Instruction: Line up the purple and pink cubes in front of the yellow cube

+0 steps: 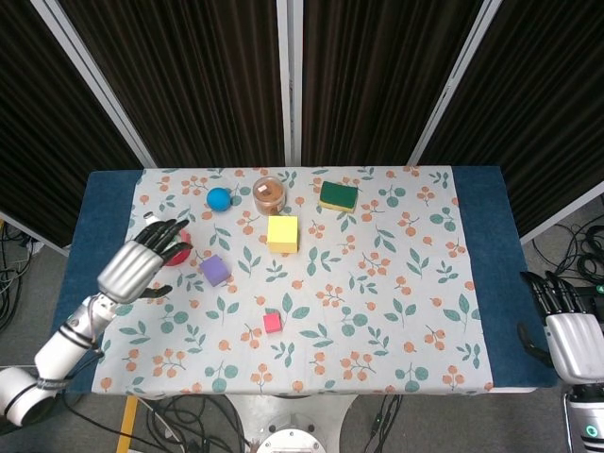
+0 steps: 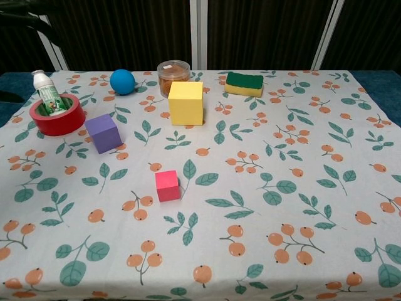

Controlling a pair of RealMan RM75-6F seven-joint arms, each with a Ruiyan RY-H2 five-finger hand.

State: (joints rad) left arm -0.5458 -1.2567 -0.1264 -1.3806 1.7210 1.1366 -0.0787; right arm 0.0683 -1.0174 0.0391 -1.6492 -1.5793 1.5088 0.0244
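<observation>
Left hand: the silver robot left hand [image 1: 140,265] is raised over the table's left side, fingers spread, holding nothing; it covers most of the red tape roll [image 2: 57,116].
Purple cube: the purple foam cube [image 1: 215,270] lies just right of the left hand, apart from it.
Pink cube: the small pink foam cube [image 1: 273,323] lies nearer the front edge, well apart from both hands.
Yellow cube: the large yellow foam cube [image 1: 282,234] stands behind both.
Right hand: the silver robot right hand [image 1: 569,335] is off the table's right edge, fingers apart, empty.
</observation>
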